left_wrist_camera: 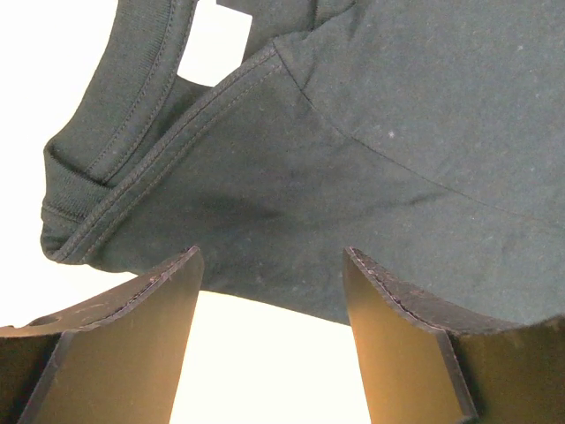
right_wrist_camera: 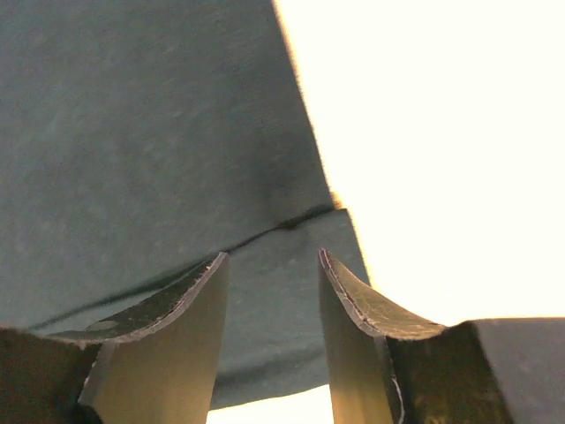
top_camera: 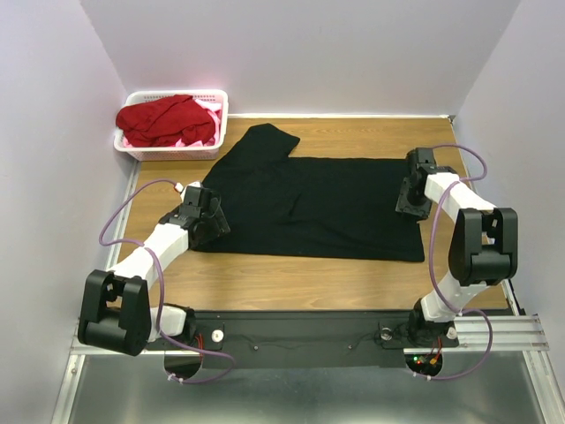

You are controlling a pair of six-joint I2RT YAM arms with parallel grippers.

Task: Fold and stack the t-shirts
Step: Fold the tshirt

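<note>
Far-left corner of the worktop [top_camera: 291, 278]: a white slotted basket [top_camera: 177, 154] holds a crumpled red shirt [top_camera: 168, 119], with pink cloth [top_camera: 210, 108] showing under and beside it. The black t-shirt [top_camera: 318, 208] lies flat at mid-worktop just beside the basket, its long axis running left to right: neck end toward my left arm, hem toward my right, one sleeve [top_camera: 260, 141] pointing to the far side beside the basket. My left pincer [left_wrist_camera: 271, 252] stands wide open at the neck end, holding nothing. My right pincer [right_wrist_camera: 271, 254] is over the hem corner with its jaws partly apart, gripping no cloth.
</note>
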